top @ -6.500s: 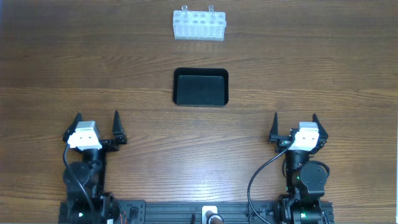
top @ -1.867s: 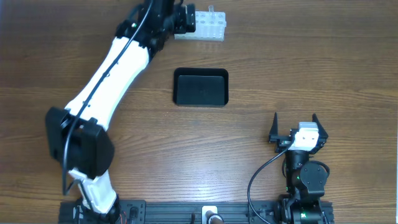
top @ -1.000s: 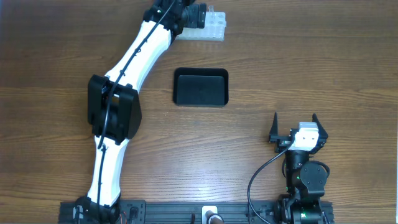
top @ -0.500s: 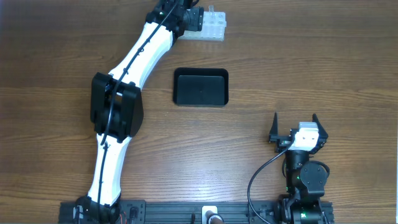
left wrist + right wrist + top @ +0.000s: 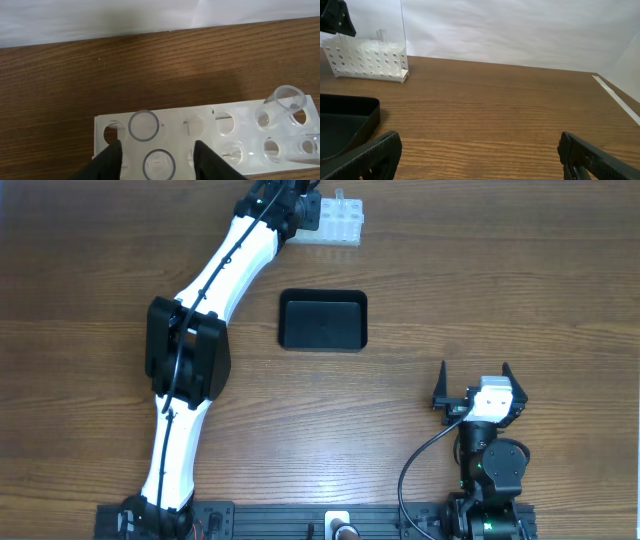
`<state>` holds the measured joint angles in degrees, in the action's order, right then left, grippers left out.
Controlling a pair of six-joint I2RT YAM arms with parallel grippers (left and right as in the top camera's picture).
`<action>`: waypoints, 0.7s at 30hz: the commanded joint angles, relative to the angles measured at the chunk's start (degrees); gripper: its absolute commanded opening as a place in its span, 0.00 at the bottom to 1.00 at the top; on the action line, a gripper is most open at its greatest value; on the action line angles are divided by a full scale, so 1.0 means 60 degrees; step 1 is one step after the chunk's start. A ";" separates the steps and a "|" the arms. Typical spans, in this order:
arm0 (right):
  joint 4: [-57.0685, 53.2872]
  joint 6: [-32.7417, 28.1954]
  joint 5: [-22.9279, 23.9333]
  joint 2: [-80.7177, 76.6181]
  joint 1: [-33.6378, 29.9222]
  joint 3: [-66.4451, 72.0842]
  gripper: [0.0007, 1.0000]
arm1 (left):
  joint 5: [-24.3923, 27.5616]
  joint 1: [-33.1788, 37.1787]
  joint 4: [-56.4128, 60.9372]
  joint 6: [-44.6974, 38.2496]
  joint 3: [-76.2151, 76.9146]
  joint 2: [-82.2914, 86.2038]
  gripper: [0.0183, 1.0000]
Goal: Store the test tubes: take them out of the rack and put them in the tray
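Wide brown wooden table (image 5: pixel 520 280), grain running crossways, and it gives both arms plenty of flat room. The big white left arm (image 5: pixel 230 270) is stretched right out to the far side, because that's where the rack sits.

Nearer the middle there's the black tray (image 5: pixel 284 320): shallow, rounded corners, matte plastic. I'd say it's parked between the arms and the rack so a tube has only a short trip. No tubes in it, so by my reckoning the job has barely begun.

At the far edge stands the test tube rack (image 5: pixel 342 228), a white, slightly see-through plastic block with rows of round holes.

The left gripper (image 5: pixel 158 150) hangs straight over the rack's end, its dark fingers (image 5: pixel 112 160) spread apart on either side of one clear test tube (image 5: pixel 159 164). It grips nothing yet, though it looks lined up to close.

A second tube (image 5: pixel 144 124) stands just beside that one, its rim a neat glassy ring. A third tube (image 5: pixel 287 100) leans in a hole at the other end.

The right gripper (image 5: pixel 472 380) is parked low by its base, jaws wide, holding nothing.
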<state>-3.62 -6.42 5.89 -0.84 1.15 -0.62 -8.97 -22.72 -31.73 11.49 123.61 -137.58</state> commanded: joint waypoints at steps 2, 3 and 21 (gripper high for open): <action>-0.0040 -0.0011 -0.0073 0.0091 -0.0069 0.0051 0.99 | 0.0091 -0.0029 0.0029 -0.0058 0.0280 -0.0146 0.34; -0.0040 -0.0011 -0.0073 0.0091 -0.0069 0.0051 0.99 | 0.0091 -0.0036 0.0029 -0.0058 0.0280 -0.0146 0.33; -0.0040 -0.0011 -0.0073 0.0091 -0.0069 0.0051 0.99 | 0.0091 -0.0055 0.0029 -0.0055 0.0280 -0.0146 0.13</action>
<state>-3.62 -6.44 5.89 -0.84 1.15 -0.62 -8.82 -22.87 -31.73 11.35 123.61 -137.58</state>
